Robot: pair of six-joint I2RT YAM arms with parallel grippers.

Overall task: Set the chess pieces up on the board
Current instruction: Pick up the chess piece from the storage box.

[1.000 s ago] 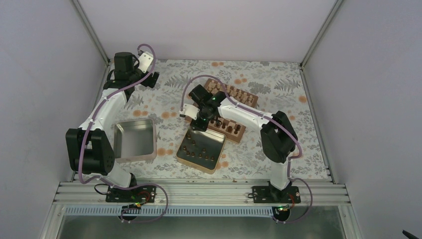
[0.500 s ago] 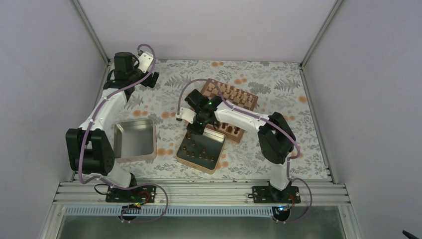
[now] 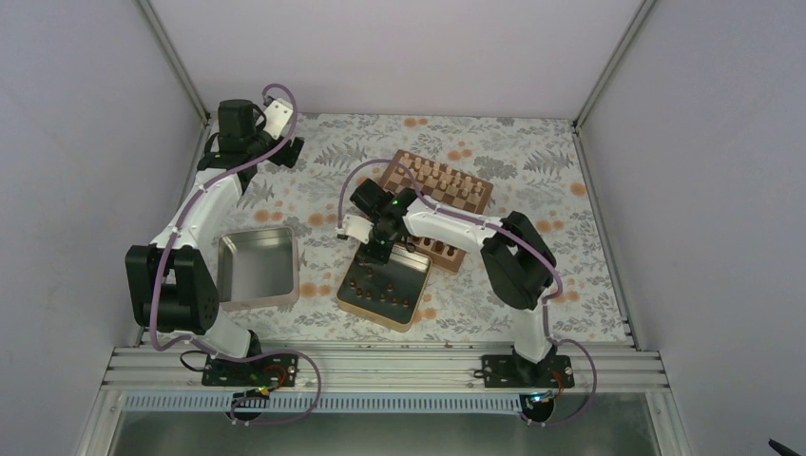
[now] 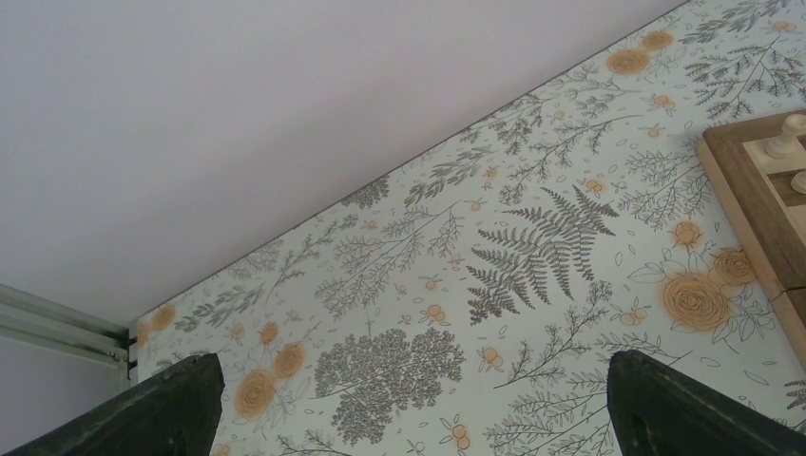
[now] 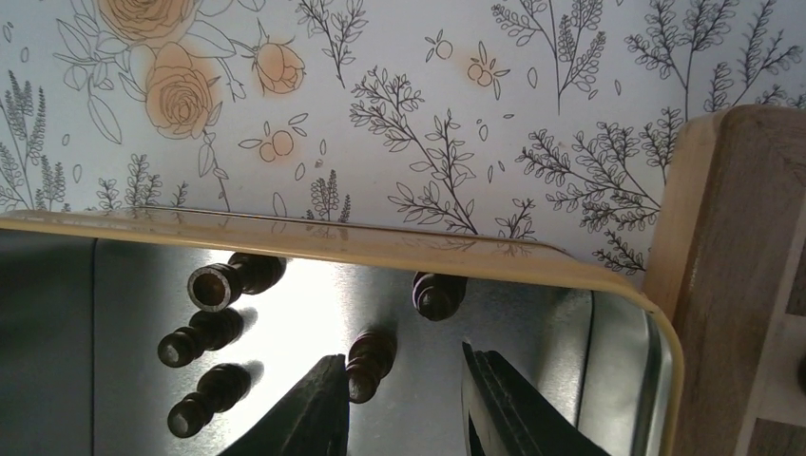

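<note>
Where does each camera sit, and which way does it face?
Top external: above, behind both arms, looking down on board, piece tin, empty tin.
Left wrist: far left, facing across the cloth to the board's corner; open left gripper.
Right wrist: over the piece tin, looking down at dark pieces; part-open right gripper.
Shared: the board, in all.

In the top view the chess pieces [image 3: 382, 283] in the tin [image 3: 373, 316] are too small for us to tell apart, and the right arm [image 3: 447, 223] covers part of the board [image 3: 473, 198]. The left wrist view cuts the board to one corner. The right wrist view crops the right gripper [image 5: 404, 359] at its bottom edge; one piece seems partly behind a finger.
</note>
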